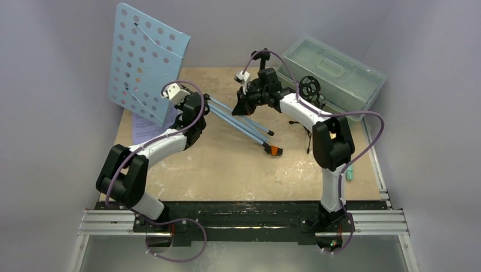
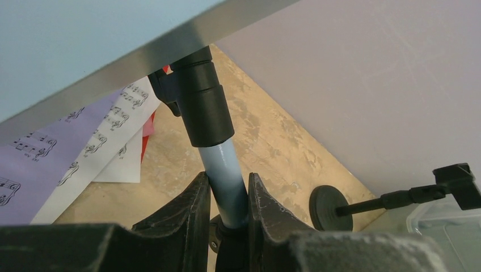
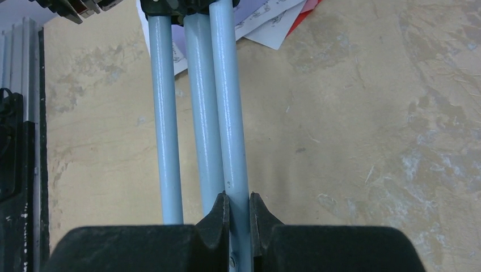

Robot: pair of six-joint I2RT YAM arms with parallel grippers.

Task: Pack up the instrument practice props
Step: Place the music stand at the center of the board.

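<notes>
While the left end effector (image 2: 226, 184) clenches the rack pole (image 2: 221, 156) to steady it, the right end effector (image 3: 239, 199) grasps one leg (image 3: 230, 113), probably to fold it inward.

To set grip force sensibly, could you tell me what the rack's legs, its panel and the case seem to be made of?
Legs: probably painted metal tube; pale-blue, semi-gloss, with long highlights and small specks. Panel: thin pale-blue punched sheet, likely metal, since its edge looks bare grey in the left wrist view. Case: translucent grey-green plastic, glossy.
</notes>
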